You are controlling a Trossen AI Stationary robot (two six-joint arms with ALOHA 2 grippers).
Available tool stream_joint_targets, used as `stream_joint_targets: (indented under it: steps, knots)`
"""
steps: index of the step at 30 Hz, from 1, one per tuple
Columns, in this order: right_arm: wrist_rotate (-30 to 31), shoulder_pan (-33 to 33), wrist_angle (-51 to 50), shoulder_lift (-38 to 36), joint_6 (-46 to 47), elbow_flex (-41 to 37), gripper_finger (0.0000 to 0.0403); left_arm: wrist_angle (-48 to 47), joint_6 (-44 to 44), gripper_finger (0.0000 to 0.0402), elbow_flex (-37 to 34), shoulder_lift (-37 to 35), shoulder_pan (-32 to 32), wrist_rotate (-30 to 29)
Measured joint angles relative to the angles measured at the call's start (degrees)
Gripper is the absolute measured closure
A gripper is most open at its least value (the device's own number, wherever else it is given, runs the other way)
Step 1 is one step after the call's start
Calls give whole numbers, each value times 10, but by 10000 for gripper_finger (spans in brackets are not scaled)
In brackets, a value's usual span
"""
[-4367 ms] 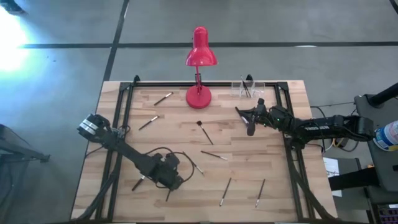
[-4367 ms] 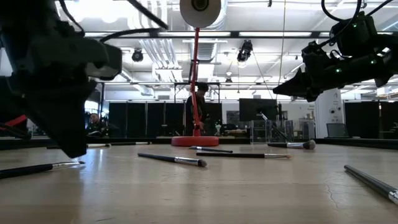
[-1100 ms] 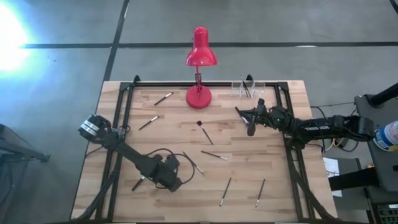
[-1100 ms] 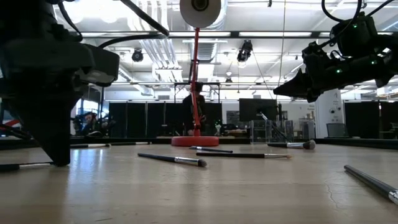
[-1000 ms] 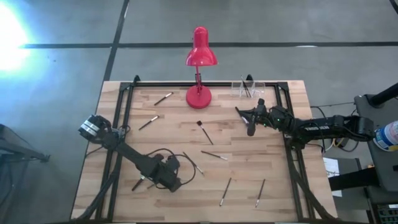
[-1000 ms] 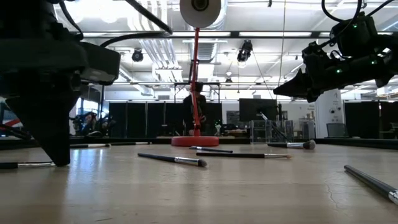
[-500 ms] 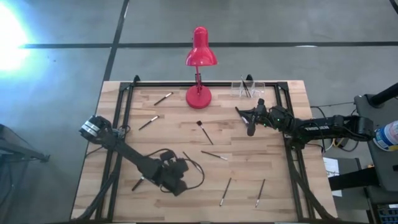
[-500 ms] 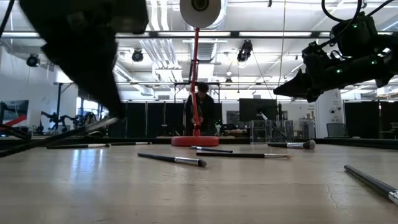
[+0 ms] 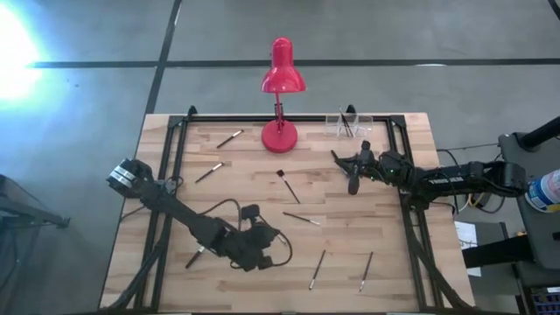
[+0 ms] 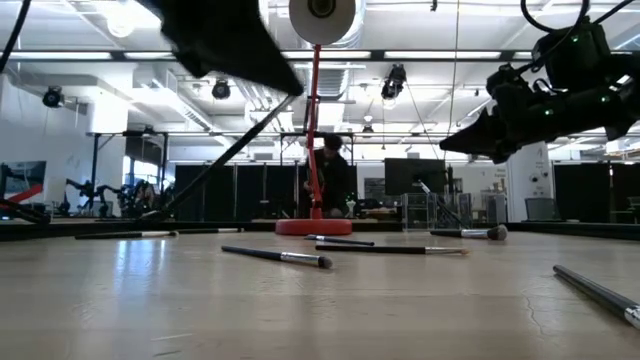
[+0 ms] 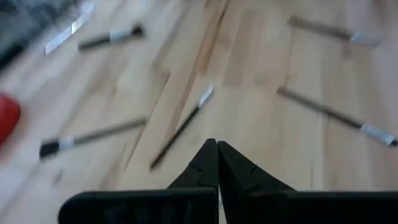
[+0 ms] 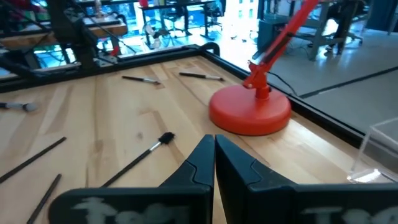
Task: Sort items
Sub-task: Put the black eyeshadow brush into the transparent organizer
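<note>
Left gripper (image 9: 267,238) clenched, apparently pinching a brush (image 10: 215,165) lifted aslant. Clear holder (image 9: 348,124) lies far-right, nearer the right gripper (image 9: 353,179), clenched empty.

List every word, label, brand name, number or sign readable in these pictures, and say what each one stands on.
None can be read.
Right arm: pale marks along its side in the high view, too small to read.
Can at the picture's right edge, off the table: blue and white label, too small to read.
Red lamp, brushes and table: no print shows.
</note>
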Motion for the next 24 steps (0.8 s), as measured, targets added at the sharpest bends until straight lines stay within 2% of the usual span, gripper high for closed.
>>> stream_joint_targets:
  steps: [5, 9, 12, 17, 21, 24]
  knots:
    - [0, 24, 8, 0, -8, 0, 394, 160, 77, 401, -69, -37, 7, -3]
    - [0, 49, 24, 0, -23, 0, 394, 333, 141, 401, -153, -67, 24, 1]
    - [0, 74, 36, 0, -22, 1, 394, 479, 180, 401, -221, -85, 49, 45]
    - [-1, 126, 50, 9, -10, 10, 392, 676, 183, 401, -314, -97, 123, 142]
    - [1, 170, 51, 37, -5, 38, 373, 750, 182, 401, -342, -96, 179, 206]
    - [17, 200, 64, 77, -5, 65, 350, 761, 182, 401, -342, -93, 204, 234]
